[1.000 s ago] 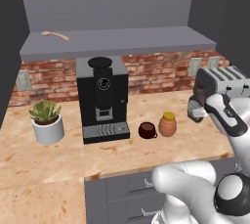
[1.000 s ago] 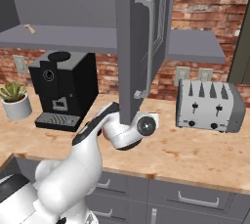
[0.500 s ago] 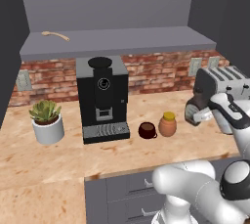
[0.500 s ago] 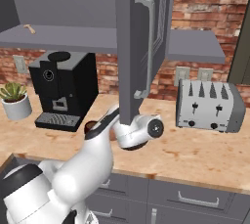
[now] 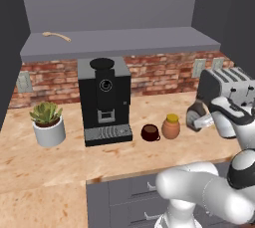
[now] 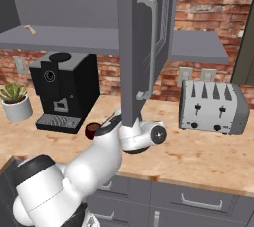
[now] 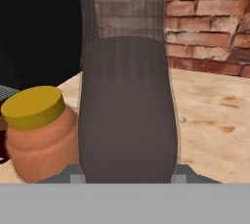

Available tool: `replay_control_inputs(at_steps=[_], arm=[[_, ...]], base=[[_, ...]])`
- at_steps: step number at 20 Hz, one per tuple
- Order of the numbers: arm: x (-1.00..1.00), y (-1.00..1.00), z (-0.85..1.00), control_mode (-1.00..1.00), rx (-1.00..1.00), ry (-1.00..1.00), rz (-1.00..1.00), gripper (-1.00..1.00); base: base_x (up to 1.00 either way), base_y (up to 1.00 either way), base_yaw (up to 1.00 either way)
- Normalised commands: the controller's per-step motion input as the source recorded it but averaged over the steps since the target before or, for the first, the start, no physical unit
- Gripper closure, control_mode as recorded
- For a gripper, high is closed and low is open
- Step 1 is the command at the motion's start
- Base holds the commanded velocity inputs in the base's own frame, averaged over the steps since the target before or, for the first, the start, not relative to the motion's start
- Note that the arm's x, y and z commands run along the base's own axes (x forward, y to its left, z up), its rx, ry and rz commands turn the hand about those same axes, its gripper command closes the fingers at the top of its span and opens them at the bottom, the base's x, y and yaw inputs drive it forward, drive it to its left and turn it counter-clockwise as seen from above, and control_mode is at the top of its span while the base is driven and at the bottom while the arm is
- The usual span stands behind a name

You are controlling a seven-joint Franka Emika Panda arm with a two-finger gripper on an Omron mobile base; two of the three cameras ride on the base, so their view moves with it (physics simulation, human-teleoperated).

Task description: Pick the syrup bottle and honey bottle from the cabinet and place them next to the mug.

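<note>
Beside the squat orange yellow-lidded honey bottle (image 7: pixel 36 130), my gripper (image 5: pixel 198 120) clamped the dark brown syrup bottle (image 7: pixel 127 115); careless lowering risked toppling both.

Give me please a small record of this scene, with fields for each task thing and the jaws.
honey bottle: upright on the counter, right of the mug
syrup bottle: held in the gripper, right of the honey bottle, close to it
jaws: shut on the syrup bottle
cabinet shelf: holds no bottle now
coffee machine: left of the mug
</note>
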Motion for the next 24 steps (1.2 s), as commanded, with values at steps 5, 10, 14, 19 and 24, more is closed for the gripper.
replay_control_inputs(at_steps=[5, 10, 14, 19, 24], arm=[[0.19, 0.02, -0.15, -1.00, -0.02, 0.00, 0.00, 1.00], [0.02, 0.02, -0.05, -1.00, 0.00, 0.00, 0.00, 1.00], [0.00, 0.07, -0.15, -1.00, 0.00, 0.00, 0.00, 1.00], [0.02, 0.09, -0.16, -1.00, 0.00, 0.00, 0.00, 1.00], [0.09, 0.09, -0.09, -1.00, 0.00, 0.00, 0.00, 1.00]], base=[[0.00, 0.00, 0.00], [0.00, 0.00, 0.00], [0.00, 0.00, 0.00], [0.00, 0.00, 0.00], [0.00, 0.00, 0.00]])
